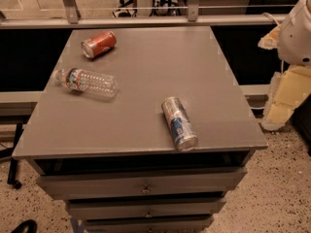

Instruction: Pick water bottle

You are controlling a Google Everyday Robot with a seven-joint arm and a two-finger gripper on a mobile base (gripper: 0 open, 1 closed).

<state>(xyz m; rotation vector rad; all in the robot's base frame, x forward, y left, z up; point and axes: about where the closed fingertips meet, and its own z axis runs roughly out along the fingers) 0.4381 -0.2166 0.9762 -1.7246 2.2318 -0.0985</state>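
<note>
The water bottle [87,82] is clear ribbed plastic with a red, blue and white label near its neck. It lies on its side at the left of the grey table top [146,67], neck pointing left. My gripper [283,101] hangs at the right edge of the view under the white arm shell [297,33]. It is past the table's right side, far from the bottle and touching nothing.
A red soda can [98,44] lies on its side at the back left. A silver-and-blue can [179,123] lies on its side near the front right edge. Drawers [143,184] sit under the top. A rail [146,21] runs behind the table.
</note>
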